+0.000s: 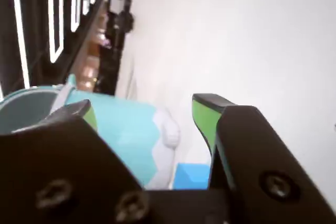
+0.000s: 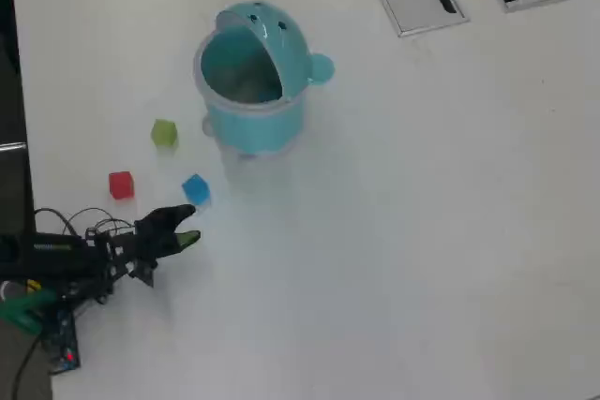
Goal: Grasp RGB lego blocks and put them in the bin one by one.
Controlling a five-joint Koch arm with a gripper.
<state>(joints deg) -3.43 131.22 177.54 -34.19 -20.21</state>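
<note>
— Overhead view had the three blocks on the white table (image 2: 422,231), all outside the bin (image 2: 253,124): green block (image 2: 164,133) beside it, red block (image 2: 121,185) further off, blue block (image 2: 196,189) nearest the gripper (image 2: 187,229).

— And the fingers?

— Spread, holding nothing. In the wrist view the green-padded tips stood well apart, with the bin's teal wall and a corner of the blue block showing between them.

— How would a block likely handle?

— Probably light, stiff plastic — small cubes with flat smooth faces, perhaps a little slippery. Two opposite side faces looked the place to pinch, square on, so the cube would not twist out.

— The bin?

— Round, glossy teal plastic, domed lid with dark dots tipped back, mouth open, small round knob at the side.
</note>
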